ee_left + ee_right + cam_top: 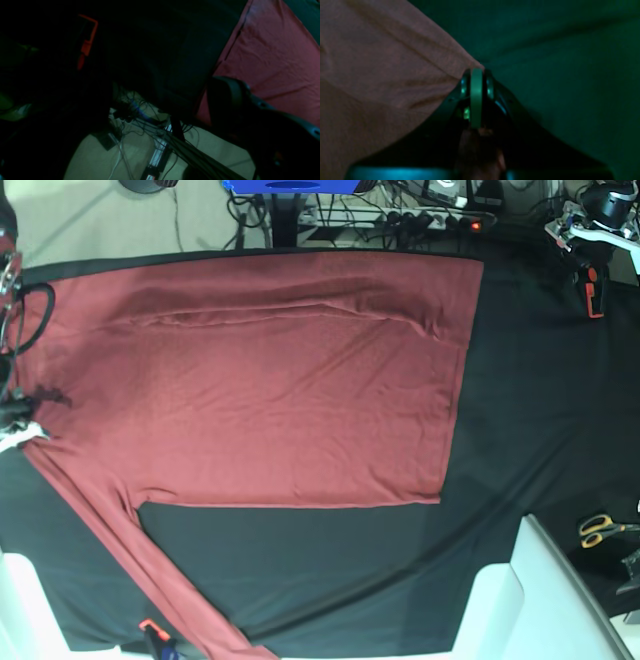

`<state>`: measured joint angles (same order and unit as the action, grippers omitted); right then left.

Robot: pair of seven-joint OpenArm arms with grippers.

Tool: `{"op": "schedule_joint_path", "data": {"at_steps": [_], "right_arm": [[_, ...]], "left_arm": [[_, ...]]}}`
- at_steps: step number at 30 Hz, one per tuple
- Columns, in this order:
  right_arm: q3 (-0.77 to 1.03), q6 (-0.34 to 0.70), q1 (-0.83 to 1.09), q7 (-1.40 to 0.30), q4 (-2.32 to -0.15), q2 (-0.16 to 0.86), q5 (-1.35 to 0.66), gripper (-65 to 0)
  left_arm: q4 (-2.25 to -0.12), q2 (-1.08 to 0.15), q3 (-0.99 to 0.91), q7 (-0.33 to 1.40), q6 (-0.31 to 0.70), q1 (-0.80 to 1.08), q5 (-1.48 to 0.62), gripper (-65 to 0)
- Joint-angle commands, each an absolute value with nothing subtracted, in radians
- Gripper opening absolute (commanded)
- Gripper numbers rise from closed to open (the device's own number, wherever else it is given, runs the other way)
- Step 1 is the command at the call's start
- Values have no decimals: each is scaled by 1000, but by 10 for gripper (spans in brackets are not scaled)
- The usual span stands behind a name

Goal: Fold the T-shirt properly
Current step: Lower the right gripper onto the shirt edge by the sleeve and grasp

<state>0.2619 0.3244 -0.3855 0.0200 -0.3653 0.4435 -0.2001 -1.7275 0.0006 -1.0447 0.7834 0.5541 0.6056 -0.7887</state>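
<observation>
- The T-shirt (pixel 290 400) is spread flat on the black table covering (pixel 530 400), its long axis running across the base view; the body fills the upper left and middle of the table.
- One long sleeve (pixel 120 555) trails from the shoulder region at the left edge down toward the bottom edge of the base view.
- The other sleeve appears to be folded in over the body near the top edge, marked by a long crease; this is judged from the folds only.
- The right gripper (pixel 476 72) is seen in the right wrist view with its jaws pressed together on an edge of the red cloth, so it is taken to be grasping the T-shirt.
- From that gripper the cloth extends away to the left of the right wrist view, with bare dark covering to the right.
- The left gripper (pixel 250 105) is only partly visible and very dark; its jaws are understood to stand wide apart, and nothing is seen between them.
- It hangs near the table's rim, with the T-shirt lying up and to the right in the left wrist view and not touched.
- The right arm is judged the nearer one, being already on the cloth.
- The coming fold is judged to turn on carrying the pinched edge across the long axis toward the body's middle.
</observation>
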Motion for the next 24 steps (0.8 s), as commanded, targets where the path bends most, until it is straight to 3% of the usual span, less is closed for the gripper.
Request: {"op": "schedule_joint_path", "data": {"at_steps": [1,10,15,24], "right_arm": [[268,323,-387,16,-415,466,-206,-650],[268,320,-171,-217,-865,433,-338,-650],[268,318,-101,-361,-1013,432,-409,-650],[268,317,58,-446,-1202,432,-526,-650]], "left_arm": [[-1739,-10,-1052,768,561,615,-805,-79],[-1738,-15,-980,768,561,601,-803,-79],[-1738,-15,-918,768,561,599,-803,-79],[-1736,-15,-912,766,558,582,-802,-79]]}}
